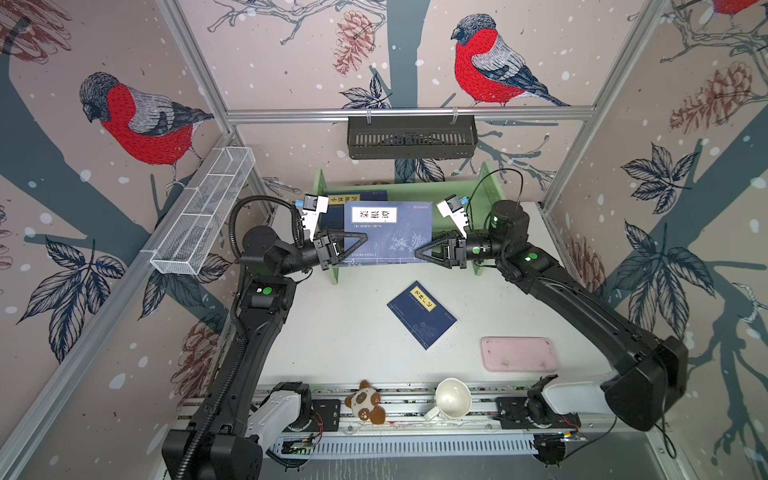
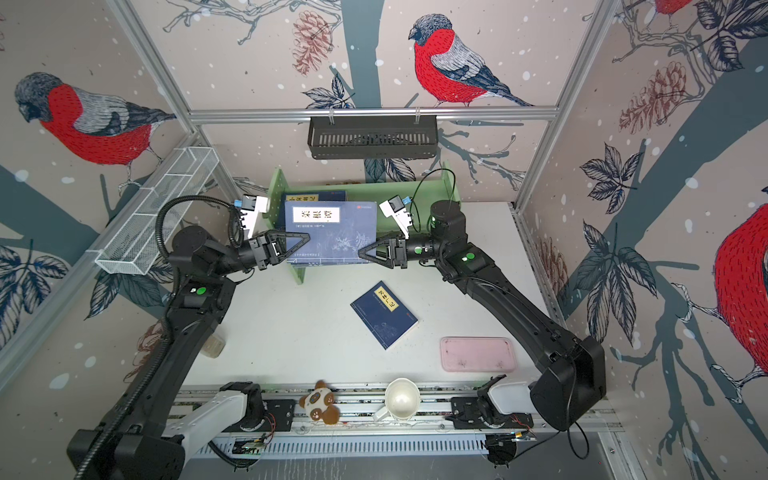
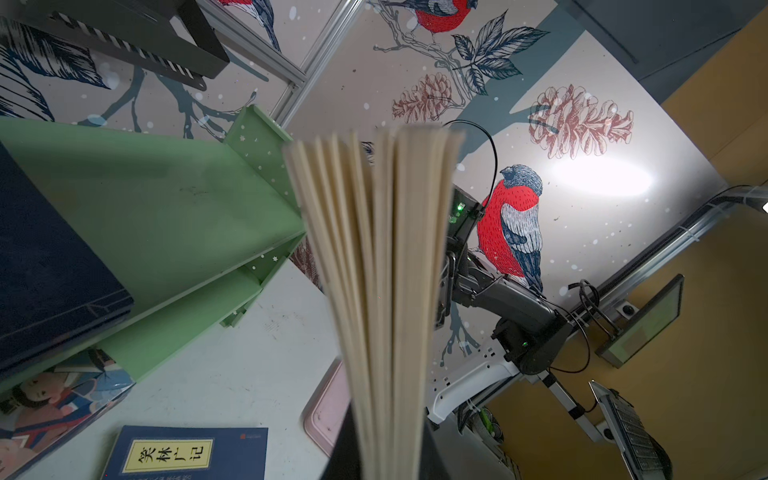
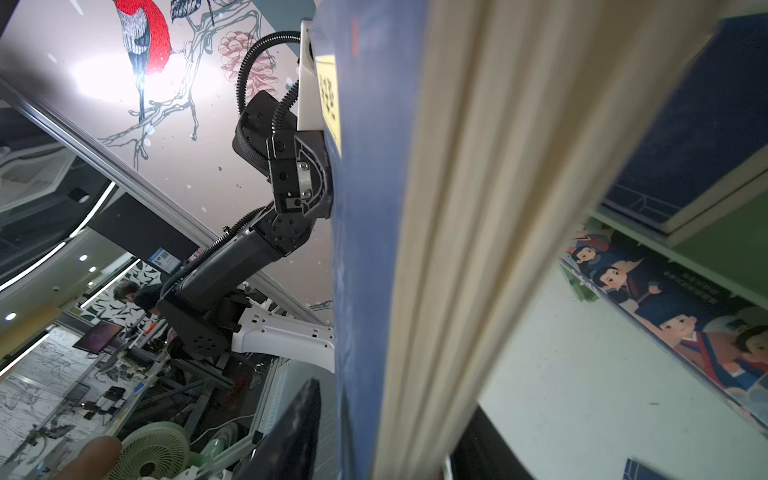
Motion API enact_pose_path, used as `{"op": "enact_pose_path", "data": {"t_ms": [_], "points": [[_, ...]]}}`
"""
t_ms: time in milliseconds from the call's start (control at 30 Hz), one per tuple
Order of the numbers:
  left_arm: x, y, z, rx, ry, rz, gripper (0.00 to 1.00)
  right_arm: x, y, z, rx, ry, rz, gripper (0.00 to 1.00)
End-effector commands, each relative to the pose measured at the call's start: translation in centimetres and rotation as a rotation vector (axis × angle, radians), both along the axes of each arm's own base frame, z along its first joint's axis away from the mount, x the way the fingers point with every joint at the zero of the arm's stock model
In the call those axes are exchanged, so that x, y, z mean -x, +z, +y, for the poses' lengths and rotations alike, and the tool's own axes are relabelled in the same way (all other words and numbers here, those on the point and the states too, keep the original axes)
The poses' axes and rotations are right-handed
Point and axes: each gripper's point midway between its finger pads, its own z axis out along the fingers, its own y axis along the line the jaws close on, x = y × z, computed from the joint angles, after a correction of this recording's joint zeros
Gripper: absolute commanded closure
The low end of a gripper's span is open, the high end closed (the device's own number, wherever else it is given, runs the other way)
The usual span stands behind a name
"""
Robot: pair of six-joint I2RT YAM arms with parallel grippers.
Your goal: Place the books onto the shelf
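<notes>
A blue book (image 1: 386, 232) (image 2: 332, 232) with a white title label hangs level above the front of the light green shelf (image 1: 415, 192) (image 2: 374, 192). My left gripper (image 1: 360, 242) (image 3: 386, 457) is shut on its left edge, the pages (image 3: 382, 270) fanning out ahead of it. My right gripper (image 1: 419, 251) (image 4: 386, 449) straddles the book's right edge, open, with one finger (image 4: 295, 428) standing off the cover. A navy book (image 1: 357, 197) lies on the upper tier. A cartoon book (image 3: 54, 399) (image 4: 673, 316) lies in the lower tier. Another navy book (image 1: 422, 313) (image 2: 384, 313) lies on the table.
A pink tray (image 1: 519, 353) lies at the front right. A white mug (image 1: 453, 399) and a plush panda (image 1: 365, 403) sit on the front rail. A black slotted basket (image 1: 411, 137) hangs above the shelf, and a white wire basket (image 1: 203, 212) on the left wall.
</notes>
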Motion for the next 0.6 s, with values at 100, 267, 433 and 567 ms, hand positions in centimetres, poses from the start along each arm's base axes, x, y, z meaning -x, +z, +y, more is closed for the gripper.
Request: {"op": "enact_pose_path", "data": {"t_ms": [100,267,433,567], "points": [[0.3,2.3,0.3,0.045,0.017,-0.073,1.0,-0.8,1.3,-0.1,-0.057,-0.057,-0.016,0.58],[0.4,2.1,0.3,0.042,0.016,-0.067,1.0,-1.5,1.1,0.1,-0.062,-0.088,0.008,0.75],[-0.6,1.0,0.4,0.034,0.047,-0.022,1.0,-1.8,1.6,0.2,-0.095,-0.11,0.017,0.85],[-1.3,0.5,0.6,0.023,0.083,-0.006,1.0,-2.1,2.2,0.5,-0.109,-0.122,0.021,0.95]]}}
